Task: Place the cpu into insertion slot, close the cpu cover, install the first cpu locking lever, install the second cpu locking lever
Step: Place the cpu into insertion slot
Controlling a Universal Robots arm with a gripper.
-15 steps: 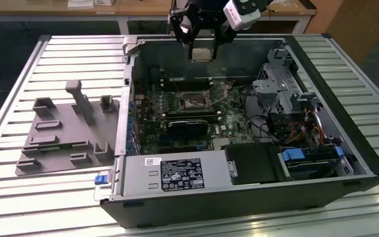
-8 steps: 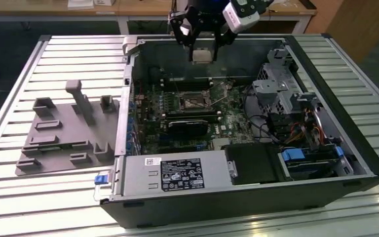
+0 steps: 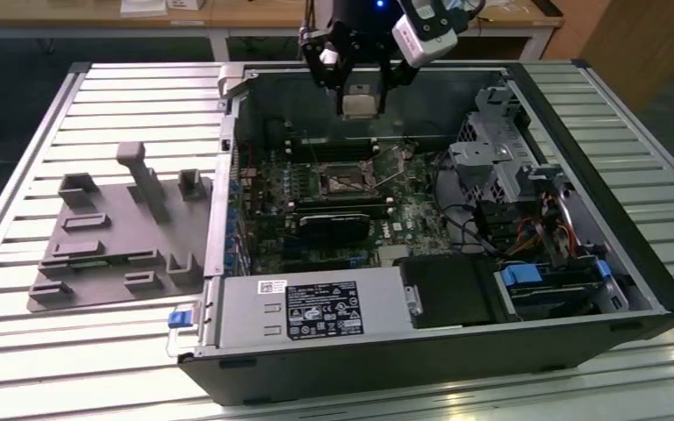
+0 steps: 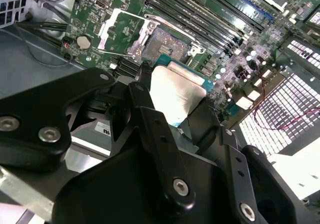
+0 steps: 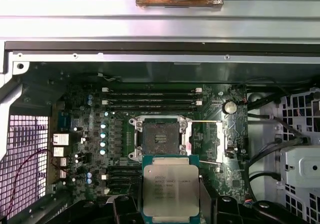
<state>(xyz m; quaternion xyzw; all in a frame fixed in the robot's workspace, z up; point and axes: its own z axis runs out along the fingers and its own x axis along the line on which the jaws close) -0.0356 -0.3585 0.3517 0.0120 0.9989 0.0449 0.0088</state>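
table (image 3: 138, 88): ribbed metal slats, glossy, carrying everything.
fixture (image 3: 115, 254): matte grey moulded block with pegs and pockets, on the exterior view's left, right beside the case.
case (image 3: 455, 360): black steel tower lying on its side, lid off.
board (image 3: 413, 230): green circuit board across the case floor, dotted with small caps and long black card slots.
gripper (image 3: 362, 86): black bolted link arms. it hangs over the far part of the open case, clenched on the cpu, one finger (image 4: 146, 102) pressed to each of two opposite edges.
cpu (image 3: 361, 105): held in the air above the board, touching nothing but the fingers. in the first wrist view (image 5: 170, 189) it lies just short of the slot, not yet over it.
cpu build: flat square chip with a thin green rim under a pale brushed-metal lid, which is smooth and faintly printed.
handling: i judge it light and stiff, with a slick lid. the hidden underside and the socket pins are likely fragile. best held by the edges and kept level, as it is here.
slot (image 5: 159, 139): square socket with a dark centre and silver rim, bare and uncovered.
cover (image 5: 217, 141): thin silver frame with a large window, swung open just beside the slot.
lever (image 5: 207, 121): thin bright wire rod by the socket, seemingly unlatched.
cage (image 3: 490, 167): grey perforated sheet metal on the exterior view's right.
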